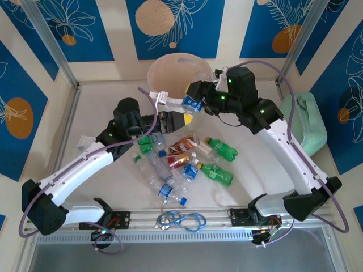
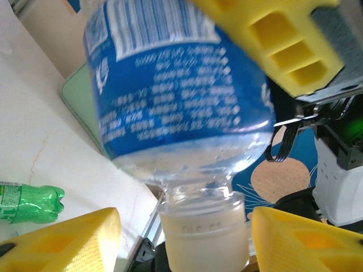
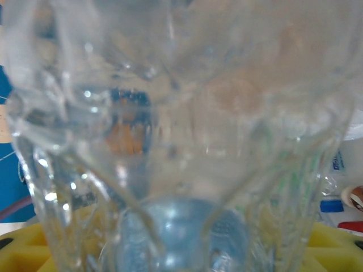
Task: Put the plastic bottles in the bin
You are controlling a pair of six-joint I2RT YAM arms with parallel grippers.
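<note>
Bottle (image 1: 191, 104) gripped by right end effector (image 1: 197, 100) at bin (image 1: 164, 58) near rim. Left end effector (image 2: 184, 226) half-wide around cap (image 2: 201, 241), not touching. Early release could drop it outside onto surface (image 1: 102, 102).

Bottle pile (image 1: 181, 160) ctr, bin (image 1: 161, 73) behind

On my overhead feed the walls (image 1: 57, 28) are blue panels with white leaf prints and orange circles, split by cream stripes (image 1: 113, 34). There's a pale tabletop (image 1: 102, 102) mid-frame and a silver frame post (image 1: 48, 42) upper left. The light's bright and even.
</note>
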